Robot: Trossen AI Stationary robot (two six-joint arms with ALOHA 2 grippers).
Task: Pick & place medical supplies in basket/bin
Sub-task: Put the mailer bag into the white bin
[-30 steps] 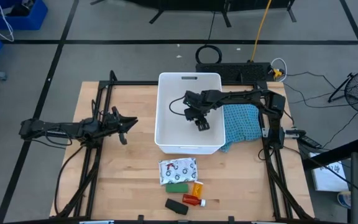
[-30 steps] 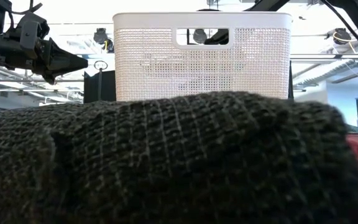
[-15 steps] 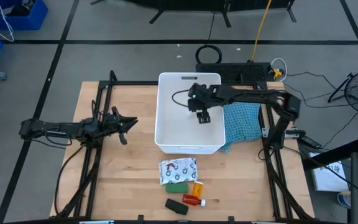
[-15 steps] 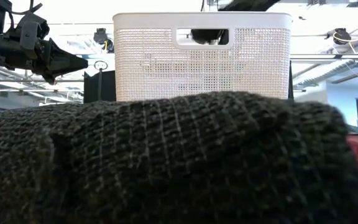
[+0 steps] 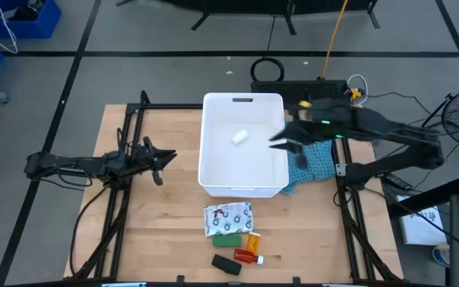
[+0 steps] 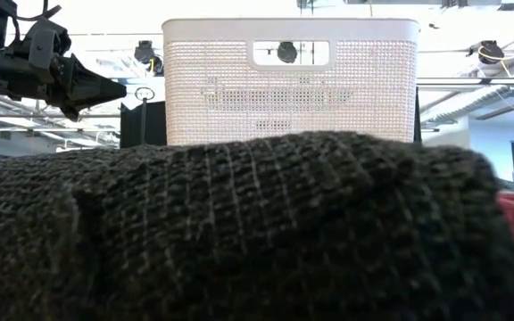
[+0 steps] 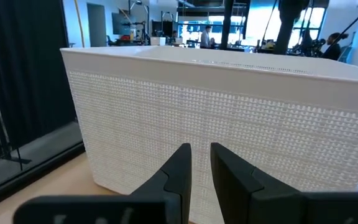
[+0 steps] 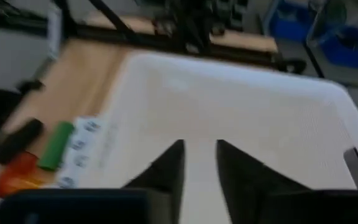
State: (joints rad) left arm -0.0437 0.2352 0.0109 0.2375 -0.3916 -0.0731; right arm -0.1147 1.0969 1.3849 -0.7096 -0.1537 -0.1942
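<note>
The white bin (image 5: 213, 171) stands mid-table, and a small white bottle (image 5: 240, 136) lies on its floor. Near the front edge lie a white patterned packet (image 5: 228, 217), a green block (image 5: 228, 238), an orange pill bottle (image 5: 253, 241), a red white-capped tube (image 5: 247, 257) and a black block (image 5: 226, 264). My right gripper (image 5: 280, 142) is blurred above the bin's right rim; its fingers (image 8: 199, 162) are part open and closing on nothing. My left gripper (image 5: 159, 163) hangs partly open to the left of the bin, pointing at the bin's wall (image 7: 229, 124).
A blue cloth (image 5: 311, 158) lies against the bin's right side, under my right arm. In the low view the black block (image 6: 239, 223) fills the foreground and hides the table. Bare wood lies left and right of the supplies.
My right gripper has risen from inside the bin and swung toward the table's right edge, out over the bin's right rim. It has let go of the small white bottle, which now lies on the bin's floor.
</note>
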